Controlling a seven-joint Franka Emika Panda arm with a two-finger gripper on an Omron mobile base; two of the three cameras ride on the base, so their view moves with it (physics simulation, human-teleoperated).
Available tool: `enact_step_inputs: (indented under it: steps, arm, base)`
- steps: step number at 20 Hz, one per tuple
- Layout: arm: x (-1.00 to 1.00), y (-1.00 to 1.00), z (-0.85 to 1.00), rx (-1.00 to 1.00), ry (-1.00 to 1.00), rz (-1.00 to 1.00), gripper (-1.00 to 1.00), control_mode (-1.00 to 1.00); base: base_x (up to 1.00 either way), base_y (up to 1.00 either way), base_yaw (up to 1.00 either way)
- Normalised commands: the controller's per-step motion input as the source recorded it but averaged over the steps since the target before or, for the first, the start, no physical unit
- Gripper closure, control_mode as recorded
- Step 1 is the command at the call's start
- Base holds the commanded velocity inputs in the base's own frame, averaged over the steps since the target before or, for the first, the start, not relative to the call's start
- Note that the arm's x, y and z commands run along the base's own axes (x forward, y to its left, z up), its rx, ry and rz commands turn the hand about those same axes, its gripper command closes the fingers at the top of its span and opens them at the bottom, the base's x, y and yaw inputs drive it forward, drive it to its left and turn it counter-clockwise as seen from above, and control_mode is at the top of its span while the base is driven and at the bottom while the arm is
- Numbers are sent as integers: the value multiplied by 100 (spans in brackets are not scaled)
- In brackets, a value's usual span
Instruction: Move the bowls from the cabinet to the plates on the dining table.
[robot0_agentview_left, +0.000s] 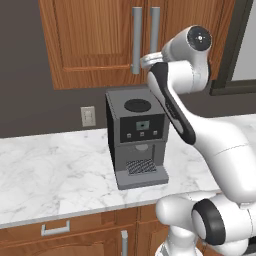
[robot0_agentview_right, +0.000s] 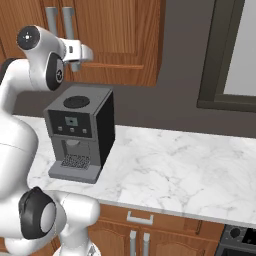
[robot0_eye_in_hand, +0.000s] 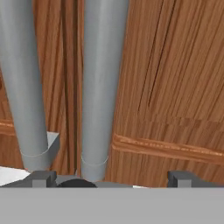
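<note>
I see my pincer (robot0_eye_in_hand: 111, 177) spread wide at the lower ends of the two grey bar handles (robot0_eye_in_hand: 101, 87) on the closed cabinet (robot0_agentview_left: 95, 40), its doors shut above the coffee machine (robot0_agentview_left: 136, 136) standing on the marble bench (robot0_agentview_left: 50, 170).

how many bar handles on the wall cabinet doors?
2. The left door's handle and the right door's handle hang side by side at the seam of the closed cabinet, above the coffee machine.
</note>
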Motion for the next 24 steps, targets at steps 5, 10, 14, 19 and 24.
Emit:
enact_step_inputs:
  steps: [5,10,14,19,24]
  arm:
    - [23,0,0,0,-1,0,-100,-100]
    - [22,0,0,0,-2,0,-100,-100]
    - [18,0,0,0,-3,0,-100,-100]
    - [14,0,0,0,-2,0,-100,-100]
    - [12,1,0,0,-2,0,-100,-100]
  base:
    - [0,0,0]
    - [0,0,0]
    - [0,0,0]
    - [0,0,0]
    - [0,0,0]
